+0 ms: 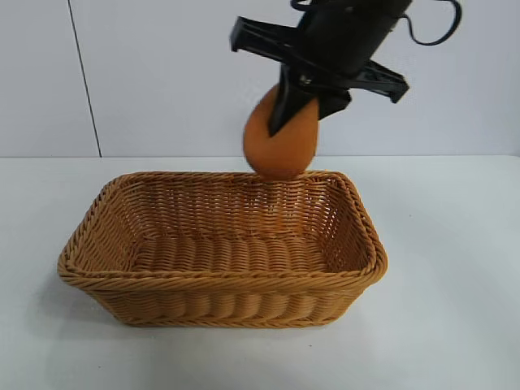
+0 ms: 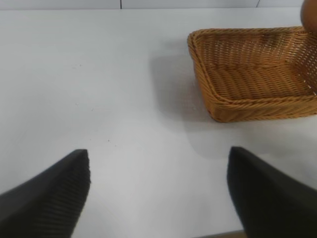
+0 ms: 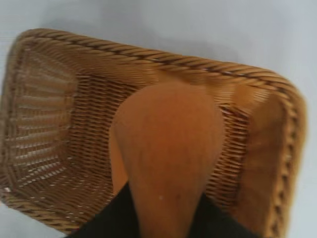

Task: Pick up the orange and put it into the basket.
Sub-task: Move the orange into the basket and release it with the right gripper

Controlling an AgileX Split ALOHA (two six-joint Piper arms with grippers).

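The orange (image 1: 280, 145) hangs in the air with my right gripper (image 1: 305, 114) shut on it, its dull rounded end pointing down. It hovers just above the far rim of the wicker basket (image 1: 219, 280), a little right of the middle. In the right wrist view the orange (image 3: 168, 144) sits between the black fingers of the right gripper (image 3: 163, 213), over the basket (image 3: 163, 57), whose inside holds nothing. My left gripper (image 2: 158, 151) is open over bare table, well away from the basket (image 2: 218, 101). An edge of the orange (image 2: 312, 15) shows there.
The basket stands in the middle of a white table (image 1: 455, 268), with a pale wall (image 1: 146, 73) behind it. Bare tabletop lies on all sides of the basket.
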